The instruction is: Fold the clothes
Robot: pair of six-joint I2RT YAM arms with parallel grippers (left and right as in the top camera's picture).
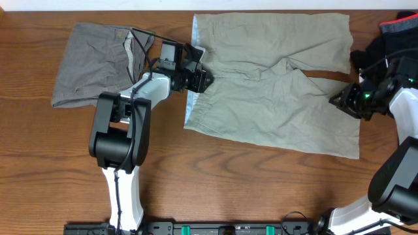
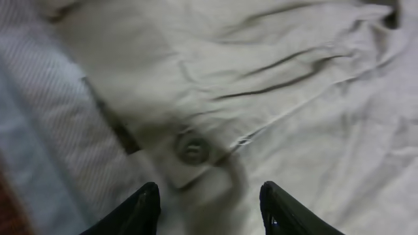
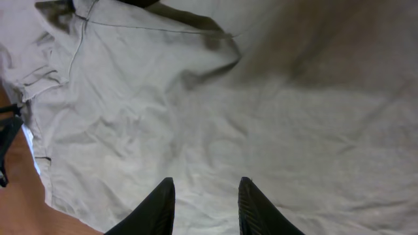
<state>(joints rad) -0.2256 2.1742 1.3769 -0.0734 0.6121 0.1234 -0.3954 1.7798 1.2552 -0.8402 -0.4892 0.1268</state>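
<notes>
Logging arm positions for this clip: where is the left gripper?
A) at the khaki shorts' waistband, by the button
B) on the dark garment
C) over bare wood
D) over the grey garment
A: the left gripper sits at the waistband edge of the khaki shorts, and its wrist view shows the button just ahead of it.

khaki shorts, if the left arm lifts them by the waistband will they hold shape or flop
Probably floppy: the khaki shorts lie flat with soft creases, so they'd likely drape from the left gripper. The waistband near the button looks layered, so it's likely a bit stiffer. Thin cloth, so probably light.
</notes>
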